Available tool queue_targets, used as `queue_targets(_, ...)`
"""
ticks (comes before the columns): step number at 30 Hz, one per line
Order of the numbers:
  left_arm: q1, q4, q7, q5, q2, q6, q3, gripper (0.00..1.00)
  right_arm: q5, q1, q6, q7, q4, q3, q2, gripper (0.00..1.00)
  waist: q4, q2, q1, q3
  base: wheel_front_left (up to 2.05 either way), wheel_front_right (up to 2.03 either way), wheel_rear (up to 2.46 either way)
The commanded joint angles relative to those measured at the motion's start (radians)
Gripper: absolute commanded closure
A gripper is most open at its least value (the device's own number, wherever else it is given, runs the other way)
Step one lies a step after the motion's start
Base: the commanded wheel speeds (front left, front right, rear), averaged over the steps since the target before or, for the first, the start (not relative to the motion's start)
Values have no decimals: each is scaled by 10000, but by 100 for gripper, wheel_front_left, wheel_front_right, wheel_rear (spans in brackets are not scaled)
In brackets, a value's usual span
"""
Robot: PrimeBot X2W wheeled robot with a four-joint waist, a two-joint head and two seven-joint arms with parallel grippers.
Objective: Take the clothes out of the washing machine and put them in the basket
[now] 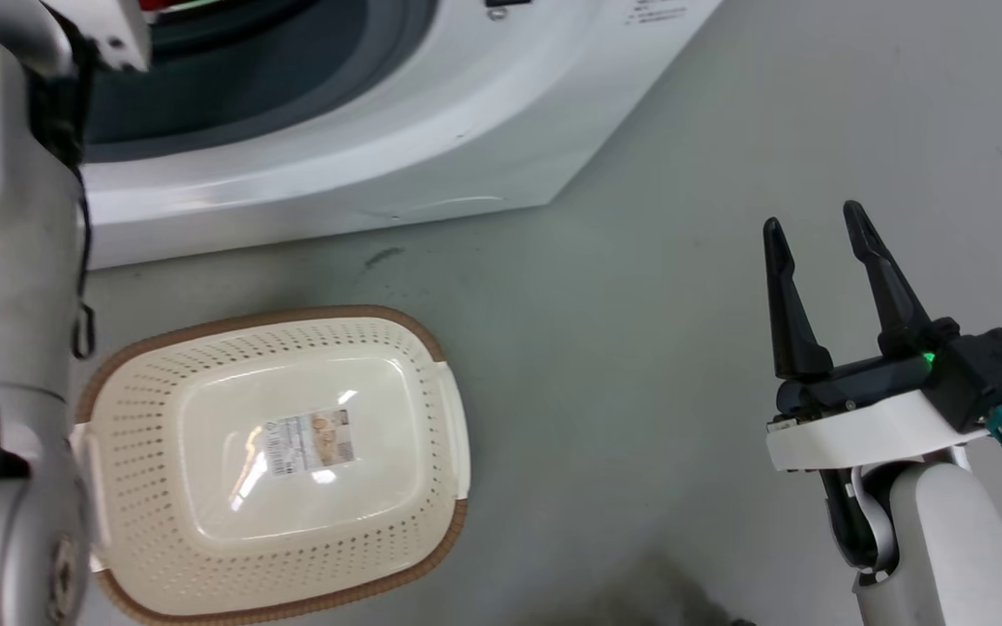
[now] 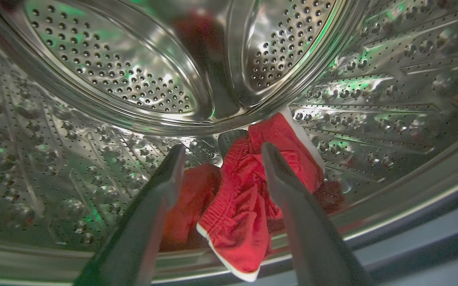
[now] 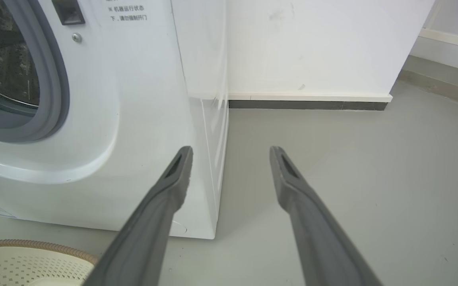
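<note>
In the left wrist view, red clothes (image 2: 245,190) with white trim lie at the bottom of the washing machine's steel drum (image 2: 105,75). My left gripper (image 2: 223,153) is open inside the drum, its fingers on either side of the clothes, a little short of them. The white washing machine (image 1: 362,148) stands at the top of the head view, with a sliver of red clothes (image 1: 162,4) at its opening. The cream basket (image 1: 275,461) sits on the floor before it, holding nothing but a label. My right gripper (image 1: 814,222) hangs open over the floor at the right.
My left arm (image 1: 5,261) fills the head view's left edge, reaching into the door opening. A white wall with a dark skirting (image 3: 308,105) stands beyond the machine's right side. Grey floor (image 1: 640,348) stretches between the basket and my right gripper.
</note>
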Motion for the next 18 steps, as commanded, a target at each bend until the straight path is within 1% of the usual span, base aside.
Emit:
queue_targets(1, -423, 242, 292, 75, 177, -49, -37, 0, 139, -218, -7, -50, 48, 83, 10, 0, -401, 0, -2, 387, 0, 0, 0)
queue_targets(7, -1570, 1196, 1682, 103, 758, -129, -175, 0, 549, -434, -7, -48, -81, 420, 11, 0, -913, 0, -2, 858, 0, 0, 0)
queue_targets(13, -2133, 2053, 3085, -214, 1257, -141, 65, 0, 860, -464, -7, -47, -49, 887, 11, 0, -1505, 0, -2, 1031, 0, 0, 0)
queue_targets(18, -2601, 2392, 4130, -102, 1631, -119, -101, 0, 1166, -558, -7, -46, -135, 1238, 11, 0, -1913, 0, -2, 1277, 0, 0, 0)
